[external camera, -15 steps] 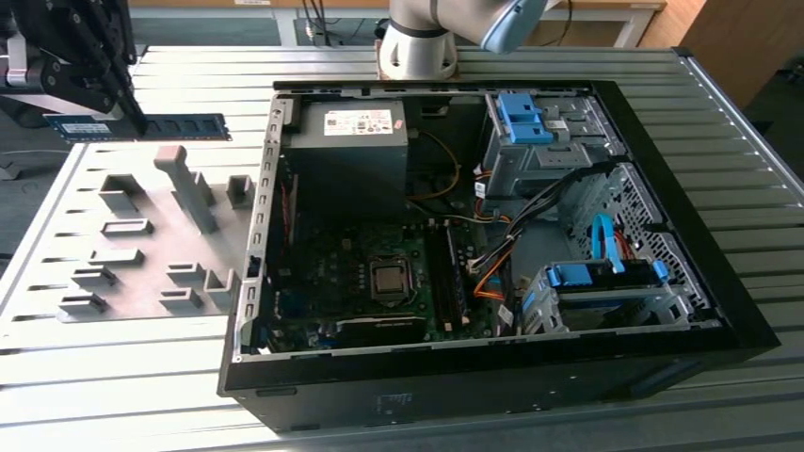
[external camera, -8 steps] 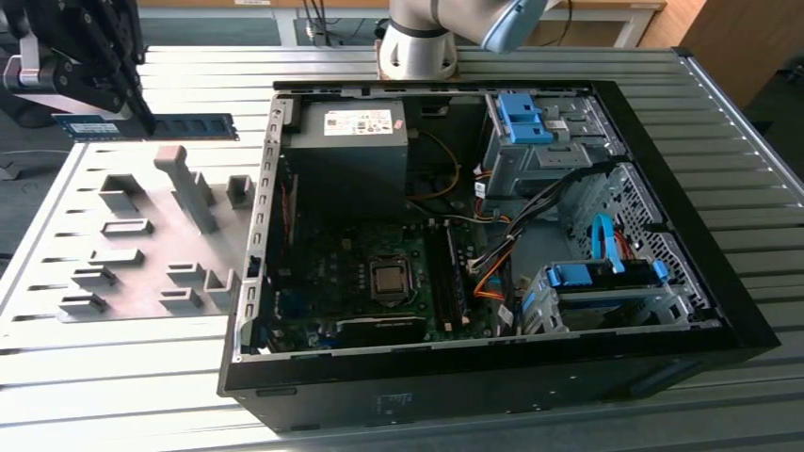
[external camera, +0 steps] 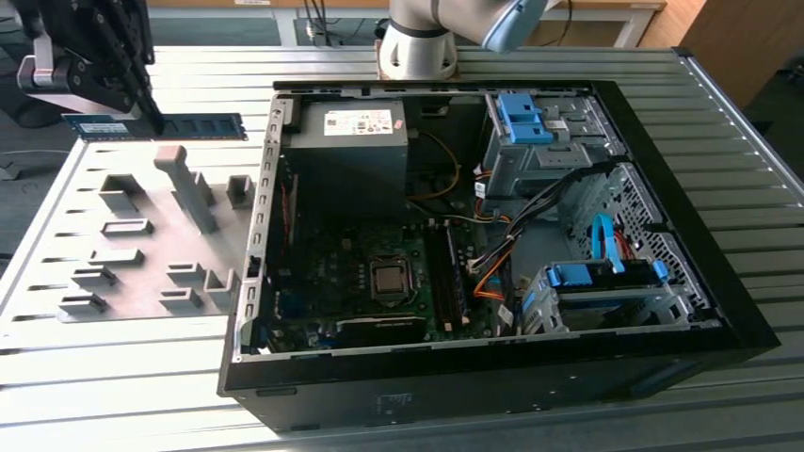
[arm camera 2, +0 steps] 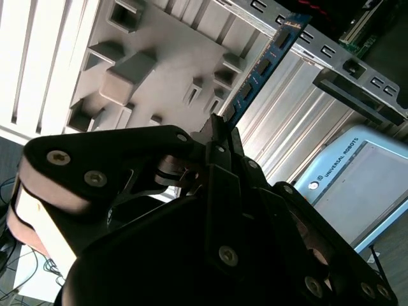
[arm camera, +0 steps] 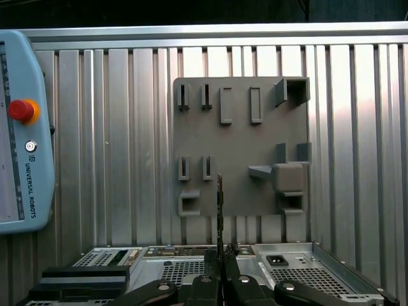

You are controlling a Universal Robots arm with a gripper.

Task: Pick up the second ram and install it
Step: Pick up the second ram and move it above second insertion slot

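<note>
A robotics lab: slatted metal bench (external camera: 113,386), teach pendant (arm camera: 22,140).

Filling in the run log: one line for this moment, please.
gripper: holding second ram | ram: in air above grey holder tray | PC case: open, beside tray

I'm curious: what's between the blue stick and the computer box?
In the exterior view, just a bare strip of ribbed table shows between the second ram and the case wall.

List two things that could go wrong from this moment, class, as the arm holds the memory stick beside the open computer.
The memory stick, pinched in the end effector, hangs outside the case wall; it might clip that edge. Loose orange cables lie beside the slots and might snag it.
</note>
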